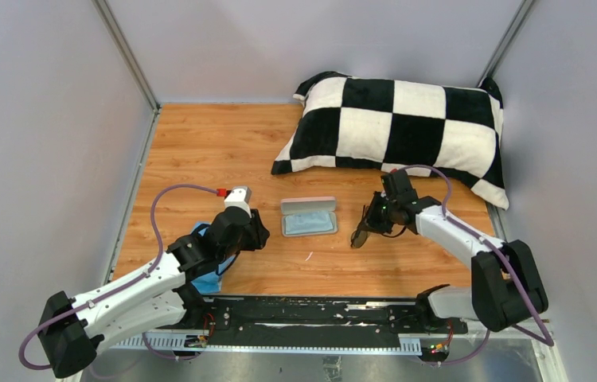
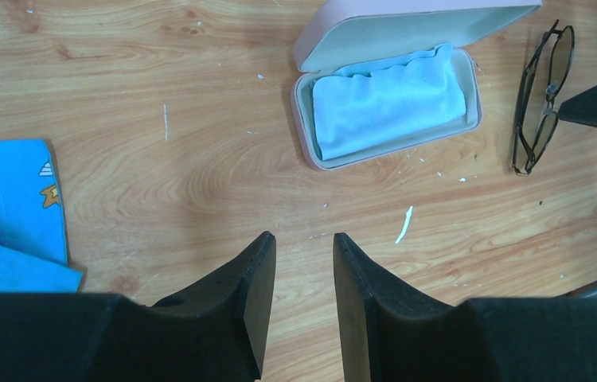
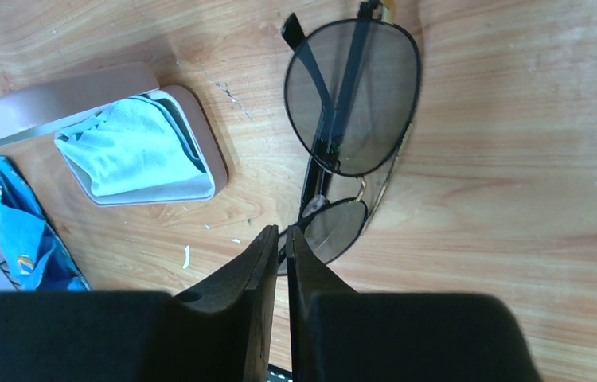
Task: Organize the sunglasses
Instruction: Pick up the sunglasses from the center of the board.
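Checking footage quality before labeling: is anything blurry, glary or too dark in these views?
Top external: even light, sharp, though the sunglasses read as a small dark shape. Left wrist: tabletop grain crisp, black left tool shows little detail. Right wrist: sunglasses sharp, lenses see-through without glare, soft shadow beside them.

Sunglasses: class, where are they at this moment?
In the top view, the sunglasses are right of centre, just right of the open case, with one lens rim pinched in the right gripper.
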You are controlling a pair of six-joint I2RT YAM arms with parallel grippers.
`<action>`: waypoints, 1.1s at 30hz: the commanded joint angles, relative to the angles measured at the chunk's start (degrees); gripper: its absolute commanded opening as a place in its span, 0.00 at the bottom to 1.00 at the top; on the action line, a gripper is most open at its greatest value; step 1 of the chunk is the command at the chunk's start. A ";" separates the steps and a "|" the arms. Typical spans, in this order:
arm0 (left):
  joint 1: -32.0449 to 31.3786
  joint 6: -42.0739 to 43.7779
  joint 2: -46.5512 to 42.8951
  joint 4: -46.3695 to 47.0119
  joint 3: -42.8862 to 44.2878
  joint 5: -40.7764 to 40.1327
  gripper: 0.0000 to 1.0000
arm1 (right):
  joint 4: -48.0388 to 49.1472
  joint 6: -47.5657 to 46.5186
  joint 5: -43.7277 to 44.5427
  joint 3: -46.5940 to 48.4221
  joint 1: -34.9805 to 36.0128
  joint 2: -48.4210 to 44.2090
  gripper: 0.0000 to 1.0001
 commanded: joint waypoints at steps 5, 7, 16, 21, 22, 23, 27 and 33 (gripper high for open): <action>0.18 0.10 -1.16 -0.10 0.85 -0.27 0.38 | -1.29 -1.62 4.48 4.92 3.42 6.97 0.13; 0.18 0.10 -1.58 -0.30 0.67 -0.51 0.38 | -1.14 -1.56 4.76 5.41 3.80 8.13 0.13; 0.18 0.19 -2.24 -1.06 0.47 -0.63 0.38 | -4.54 -2.59 6.70 9.46 4.10 6.80 0.12; 0.18 0.02 -2.92 -0.73 -0.34 -1.00 0.38 | -4.78 -1.29 15.21 5.83 4.10 -2.39 0.29; 0.18 0.02 -2.78 -0.49 -0.44 -0.88 0.38 | -4.75 -0.98 16.45 5.15 4.12 -2.71 0.35; 0.18 0.02 -2.54 -0.22 -0.49 -0.72 0.39 | -4.74 -0.39 16.78 4.49 3.97 -2.57 0.39; 0.18 0.32 -1.15 0.34 0.15 -0.07 0.38 | -4.69 2.33 14.47 3.78 3.69 -0.01 0.54; 0.18 0.79 -1.90 -0.42 0.32 0.58 0.38 | -2.50 5.13 10.72 3.18 2.68 2.01 0.62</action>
